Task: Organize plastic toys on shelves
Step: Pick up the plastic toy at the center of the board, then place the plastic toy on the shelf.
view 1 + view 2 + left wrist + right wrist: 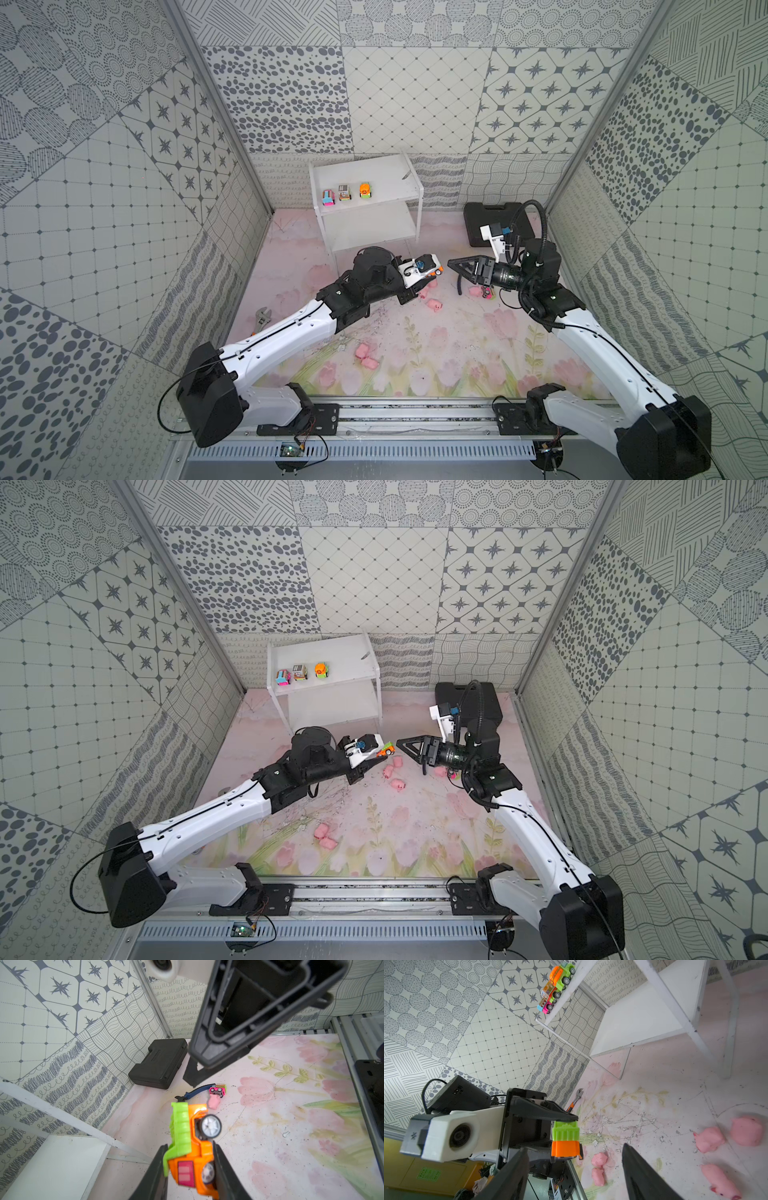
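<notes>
Truck (182, 1126), orange-green, clamped between left gripper (189, 1146) fingers, long axis running out past tips, off floor. Right gripper (454, 264) at 3 o'clock, fingers apart, empty. Shelf (386, 183) at 11 o'clock from truck, three cars (344, 192) on top board; left arm nearer.

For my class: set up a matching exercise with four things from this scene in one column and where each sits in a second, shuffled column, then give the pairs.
Things
1. orange-and-green truck
2. three cars in a row
3. black case
4. wrench

Places
A. on the table, by the wall on the robot's left
B. between the jaws of the left gripper
C. on the top board of the white rack
D. on the table at the back, right of the rack

Pairs: 1-B, 2-C, 3-D, 4-A
</notes>
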Motion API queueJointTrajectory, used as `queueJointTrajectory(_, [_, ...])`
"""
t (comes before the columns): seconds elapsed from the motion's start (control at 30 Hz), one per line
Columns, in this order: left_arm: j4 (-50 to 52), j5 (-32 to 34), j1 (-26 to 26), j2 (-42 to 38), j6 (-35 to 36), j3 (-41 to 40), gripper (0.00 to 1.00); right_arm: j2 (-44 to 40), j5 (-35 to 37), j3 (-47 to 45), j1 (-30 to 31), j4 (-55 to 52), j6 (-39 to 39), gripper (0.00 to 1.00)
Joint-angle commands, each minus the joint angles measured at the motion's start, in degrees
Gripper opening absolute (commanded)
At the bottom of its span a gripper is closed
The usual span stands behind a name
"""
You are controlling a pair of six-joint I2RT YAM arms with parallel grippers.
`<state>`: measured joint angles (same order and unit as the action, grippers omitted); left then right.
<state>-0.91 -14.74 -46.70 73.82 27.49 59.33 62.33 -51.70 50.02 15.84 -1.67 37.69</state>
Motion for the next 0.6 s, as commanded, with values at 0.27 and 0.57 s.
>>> queueJointTrajectory(0.27, [22.9, -6.7, 0.8, 2.2, 15.6, 9.3, 0.24, 3.0, -10.5, 7.5, 2.2, -14.8, -13.4, 0.71])
queueJointTrajectory(0.57, [26.0, -8.4, 0.8, 3.8, 17.9, 12.2, 0.23, 7.5, -9.3, 12.1, 4.1, -20.4, -16.8, 0.64])
